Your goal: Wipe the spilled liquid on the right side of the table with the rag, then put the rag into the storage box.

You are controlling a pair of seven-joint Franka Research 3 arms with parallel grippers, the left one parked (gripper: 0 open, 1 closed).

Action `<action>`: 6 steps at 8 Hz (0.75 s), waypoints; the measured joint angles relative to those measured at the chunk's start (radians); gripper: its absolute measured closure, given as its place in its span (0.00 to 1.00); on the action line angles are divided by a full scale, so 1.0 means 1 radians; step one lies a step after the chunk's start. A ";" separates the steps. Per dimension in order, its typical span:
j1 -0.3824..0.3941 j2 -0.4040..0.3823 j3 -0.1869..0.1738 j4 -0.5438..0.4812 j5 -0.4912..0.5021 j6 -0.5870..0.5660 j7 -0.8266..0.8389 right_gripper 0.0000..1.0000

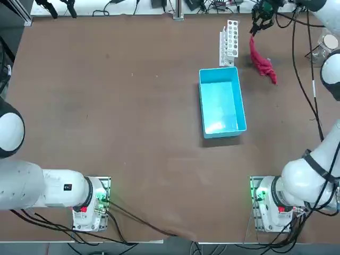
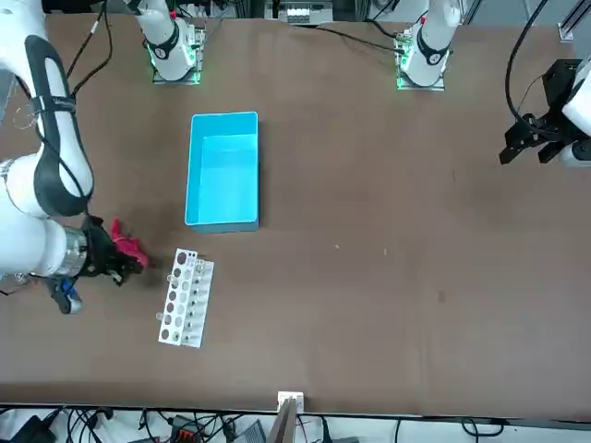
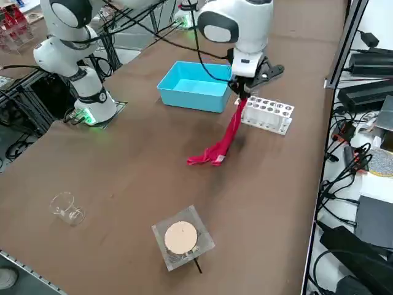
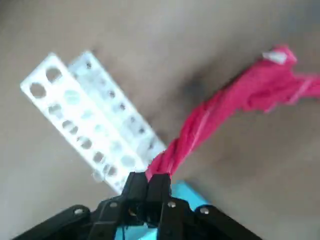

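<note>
Right end effector (image 3: 241,92), upper centre of the right side view: pinching one end of the rag (image 3: 220,143). Rag hangs stretched, lower end on the tabletop (image 3: 123,160), beside the white rack (image 3: 266,114). Storage box (image 3: 195,86) upper centre.

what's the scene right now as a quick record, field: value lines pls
right gripper: shut on the rag, raised beside the white tube rack
rag: magenta, hanging stretched from the fingers, lower end trailing on the table
storage box: light blue, nothing in it
spilled liquid: not discernible
other items: clear glass, square coaster with round disc
step: rag not yet in the box
</note>
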 joint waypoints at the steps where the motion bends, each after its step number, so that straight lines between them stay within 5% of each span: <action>1: 0.000 0.000 -0.001 0.003 0.031 -0.070 0.002 0.99; 6: -0.010 0.001 -0.014 -0.006 0.044 -0.458 -0.065 0.99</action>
